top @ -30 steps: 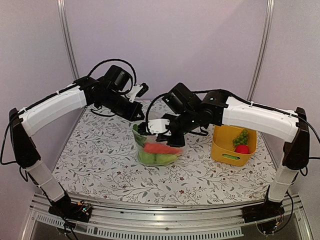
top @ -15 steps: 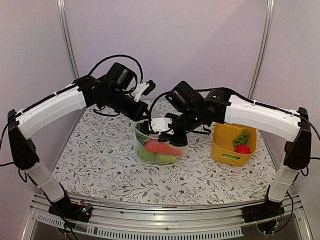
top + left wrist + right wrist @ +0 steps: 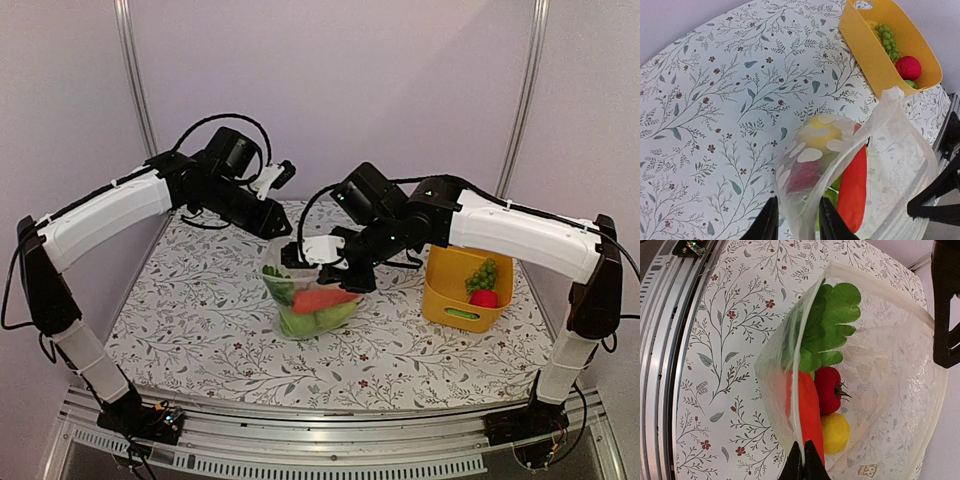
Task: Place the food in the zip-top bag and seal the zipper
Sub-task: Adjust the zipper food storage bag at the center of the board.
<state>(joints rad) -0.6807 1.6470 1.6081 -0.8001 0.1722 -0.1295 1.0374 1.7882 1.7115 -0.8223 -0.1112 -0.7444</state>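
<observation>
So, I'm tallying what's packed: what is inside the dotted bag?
Visible in the zip-top bag: carrot with green top, red round fruit, yellow lemon. Beneath lies something green, mostly covered by the carrot; kind unclear.

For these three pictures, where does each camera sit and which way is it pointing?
Top external: fixed above and behind the arm bases, facing down at the table; both arms, zip-top bag, yellow bin show.
Left wrist: on the left arm, looking down past the left hand part open around the bag's rim, toward the bin.
Right wrist: on the right arm, looking into the bag past the right hand pinching its edge.
Shared: both wrist views show the carrot in the bag.
</observation>
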